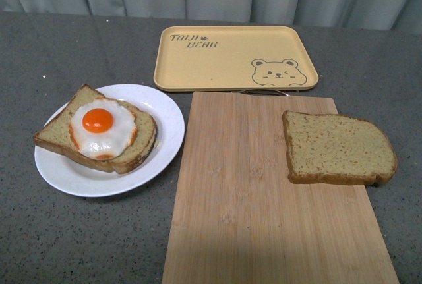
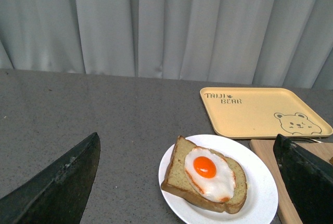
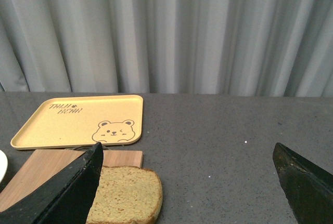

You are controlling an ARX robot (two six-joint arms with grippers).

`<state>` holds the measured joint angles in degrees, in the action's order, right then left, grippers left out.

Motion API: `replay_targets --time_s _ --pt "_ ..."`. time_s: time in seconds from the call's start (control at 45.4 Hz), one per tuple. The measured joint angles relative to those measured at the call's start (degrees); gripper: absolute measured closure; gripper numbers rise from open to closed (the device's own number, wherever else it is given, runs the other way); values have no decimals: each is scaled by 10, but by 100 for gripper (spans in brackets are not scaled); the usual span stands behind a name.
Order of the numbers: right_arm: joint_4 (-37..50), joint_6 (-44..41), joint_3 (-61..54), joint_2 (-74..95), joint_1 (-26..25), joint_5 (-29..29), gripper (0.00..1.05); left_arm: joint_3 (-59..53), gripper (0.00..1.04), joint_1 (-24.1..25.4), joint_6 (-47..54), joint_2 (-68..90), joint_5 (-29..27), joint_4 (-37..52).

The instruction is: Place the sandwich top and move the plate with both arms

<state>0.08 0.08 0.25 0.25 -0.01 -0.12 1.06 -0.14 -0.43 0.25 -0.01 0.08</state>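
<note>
You have the sandwich top (image 1: 338, 148) at the right middle of the front view. It lies flat on the wooden board (image 1: 250, 218), with its rounded end past the board's right edge. The plate (image 1: 165, 109) sits at left middle on the grey table (image 1: 79, 231), bearing 1 bread slice (image 1: 59, 136) with a fried egg (image 1: 102, 128). The yellow tray (image 1: 224, 63) is at top centre. The left gripper (image 2: 186, 136) and right gripper (image 3: 187, 146) are both spread wide, holding nothing.
</note>
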Motion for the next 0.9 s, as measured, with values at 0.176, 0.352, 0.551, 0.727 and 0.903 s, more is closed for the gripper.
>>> replay_targets --time_s 0.176,0.352,0.551,0.727,0.903 --pt "0 0 0 0 0 0 9 0 7 0 0 0 0 0" --pt "0 0 0 0 0 0 9 0 7 0 0 0 0 0" --pt "87 -153 2 120 19 231 9 0 7 0 0 0 0 0" --pt "223 -149 57 412 -93 83 9 0 7 0 0 0 0 0" --pt "250 -103 135 627 -127 -28 9 0 7 0 0 0 0 0"
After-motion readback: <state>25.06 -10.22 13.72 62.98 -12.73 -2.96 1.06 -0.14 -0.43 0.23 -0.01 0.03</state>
